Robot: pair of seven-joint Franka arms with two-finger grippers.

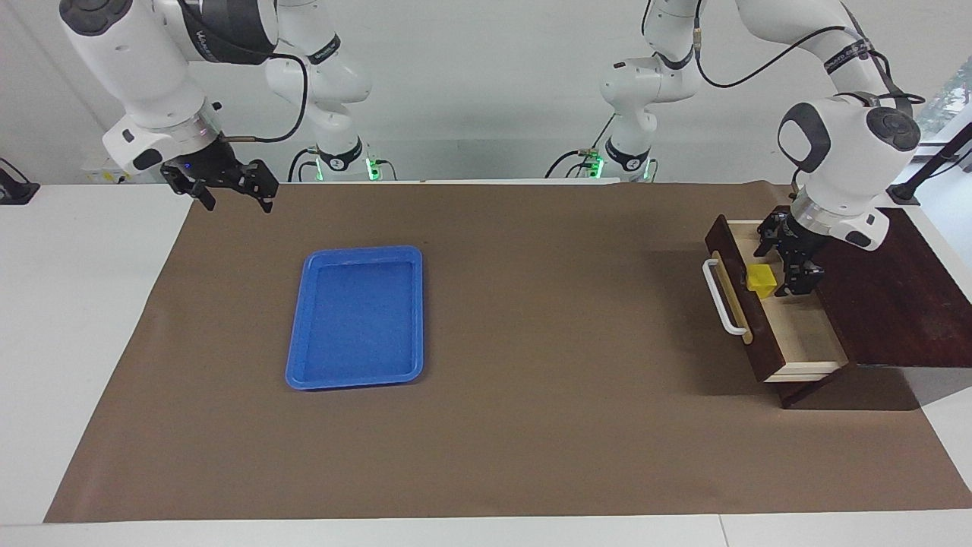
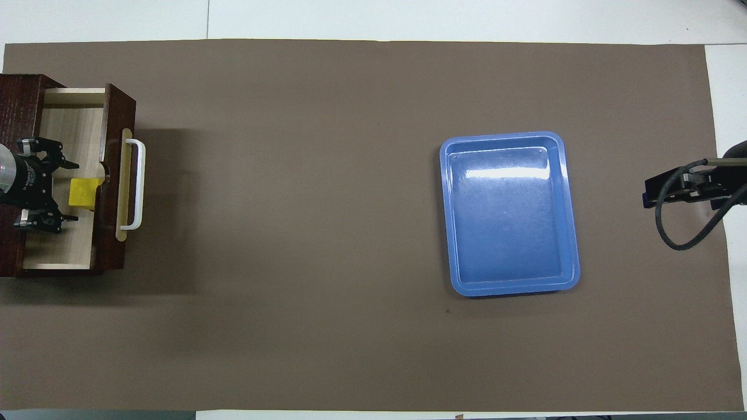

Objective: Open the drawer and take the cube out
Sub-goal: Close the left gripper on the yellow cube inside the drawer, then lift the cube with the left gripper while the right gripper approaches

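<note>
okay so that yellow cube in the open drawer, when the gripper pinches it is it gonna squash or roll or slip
The cube probably stays rigid: its edges look crisp. Flat faces make rolling unlikely. It sits close against the drawer front, so a nudge would likely jam it there. The open left gripper is beside it.

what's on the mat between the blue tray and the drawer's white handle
Nothing: between the blue tray and the white handle of the open drawer lies only bare brown mat, as the overhead view shows plainly.
</note>
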